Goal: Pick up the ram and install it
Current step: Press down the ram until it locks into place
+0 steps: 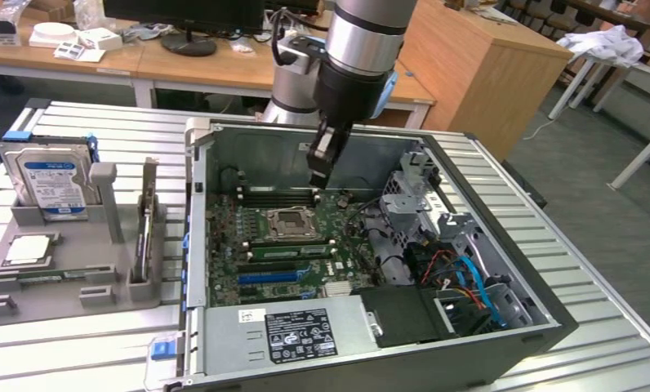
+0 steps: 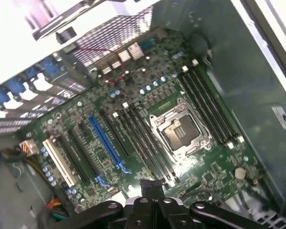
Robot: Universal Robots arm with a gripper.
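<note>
My gripper point(image 1: 316, 188) hangs shut and holds nothing, inside the open computer case point(image 1: 500, 327). It is high above the motherboard. In the wrist view the closed fingertips point(image 2: 150, 183) point down at the motherboard point(image 2: 86, 119) and appear close to the dark slots point(image 2: 148, 143) beside the socket point(image 2: 181, 131). A long, narrow ram point(image 1: 145, 233) stands on edge in the grey holder point(image 1: 86, 298), at the exterior view's left, well away from the gripper. A green strip point(image 1: 290, 250) lies along a slot on the socket's near side; I cannot tell whether it is a ram.
The holder also carries a silver hard drive point(image 1: 51, 175) and a small square chip point(image 1: 28, 249). Inside the case are a drive cage point(image 1: 412, 196), bundled cables point(image 1: 467, 282) and the power supply point(image 1: 298, 335). Desks stand behind the ribbed metal table point(image 1: 586, 278).
</note>
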